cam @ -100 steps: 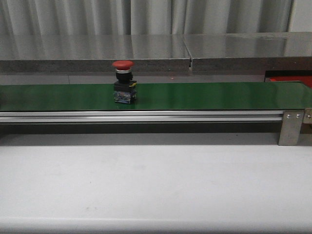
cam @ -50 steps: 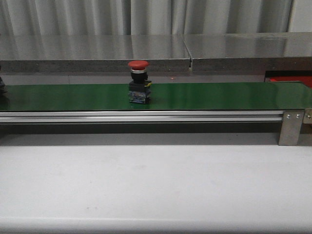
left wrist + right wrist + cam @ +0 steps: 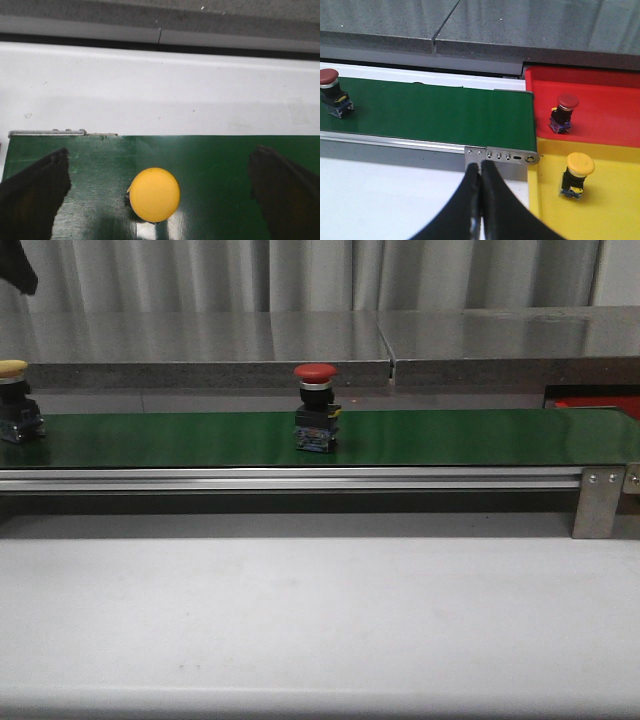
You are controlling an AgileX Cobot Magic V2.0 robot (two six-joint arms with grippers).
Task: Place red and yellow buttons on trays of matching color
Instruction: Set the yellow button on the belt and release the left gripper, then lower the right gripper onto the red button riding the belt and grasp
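Front view: a long green belt (image 3: 400, 436) runs left to right across the middle, above a white counter (image 3: 320, 620). A red button (image 3: 316, 408) stands upright on the belt near its middle, red cap on a dark base. At the far left edge a yellow button (image 3: 14, 400) stands on the same belt, partly cut off by the frame. A grey bracket (image 3: 598, 502) with two screws sits at the belt's right end, and behind it a sliver of the red tray (image 3: 598, 404) shows at the right edge. A dark fingertip of the left pincer shows at the top left corner; the right pincer can't be made out here.

Left wrist view: the left pincer (image 3: 160, 200) hangs over the belt with its fingers (image 3: 32, 197) spread wide, one on either side of the yellow button's cap (image 3: 154, 194), well apart from it and touching nothing.

Right wrist view: the right pincer (image 3: 481, 200) has its two dark fingers pressed together, gripping nothing, over the counter near the belt's end bracket. Beyond the belt's end lie the red tray (image 3: 600, 90), carrying a second red button (image 3: 563, 113), and nearer, a yellow tray (image 3: 615, 200), carrying a second yellow button (image 3: 576, 175). The belt's red button shows at the far left.
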